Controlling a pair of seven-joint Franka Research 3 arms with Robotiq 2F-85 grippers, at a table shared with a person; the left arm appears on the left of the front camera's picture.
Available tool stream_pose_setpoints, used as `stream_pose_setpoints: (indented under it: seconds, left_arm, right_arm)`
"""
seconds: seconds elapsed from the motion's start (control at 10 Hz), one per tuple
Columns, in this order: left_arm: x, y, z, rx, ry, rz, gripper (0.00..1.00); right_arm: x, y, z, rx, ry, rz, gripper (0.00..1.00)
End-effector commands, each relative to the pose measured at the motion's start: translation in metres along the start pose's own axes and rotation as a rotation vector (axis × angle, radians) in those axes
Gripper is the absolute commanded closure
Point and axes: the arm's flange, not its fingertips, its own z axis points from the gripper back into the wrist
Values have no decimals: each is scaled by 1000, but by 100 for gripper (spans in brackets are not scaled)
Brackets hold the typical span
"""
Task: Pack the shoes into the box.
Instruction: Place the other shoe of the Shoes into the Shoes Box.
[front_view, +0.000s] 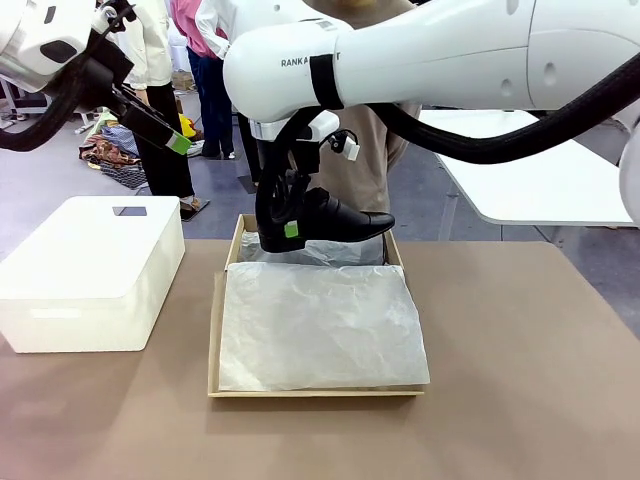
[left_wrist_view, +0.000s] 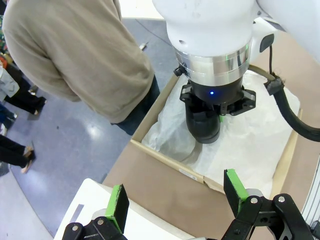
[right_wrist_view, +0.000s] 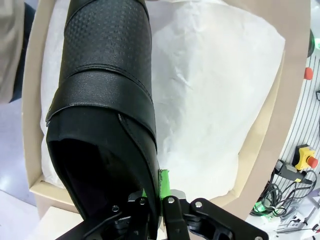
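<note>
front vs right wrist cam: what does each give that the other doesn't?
Front adds: the white box at left, the left gripper raised and open, and the shoe held at the far end of the cardboard box. Right wrist adds: the right gripper shut on the rim of the shoe's opening, the strap, and a red stop button. Shared: shoe, cardboard box, tissue paper.

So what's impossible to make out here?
- Front view: whether a second shoe lies in the box. The white tissue paper covers its inside.
- Front view: the hands of the person, hidden behind the right arm.
- Right wrist view: the toe of the held shoe, cut off by the top edge.
- Right wrist view: one finger of the right gripper, hidden by the shoe's wall.
</note>
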Motion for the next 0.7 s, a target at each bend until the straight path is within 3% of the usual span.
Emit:
stream_pose_setpoints:
  seconds: [0.0, 0.6]
  left_arm:
    - [-1, 0, 1, -13, -12, 4, 0]
    - [-1, 0, 1, -13, -12, 4, 0]
  right_arm:
    - [-3, -1, -5, 39, 14, -71, 100]
    - [-5, 9, -37, 15, 18, -134, 100]
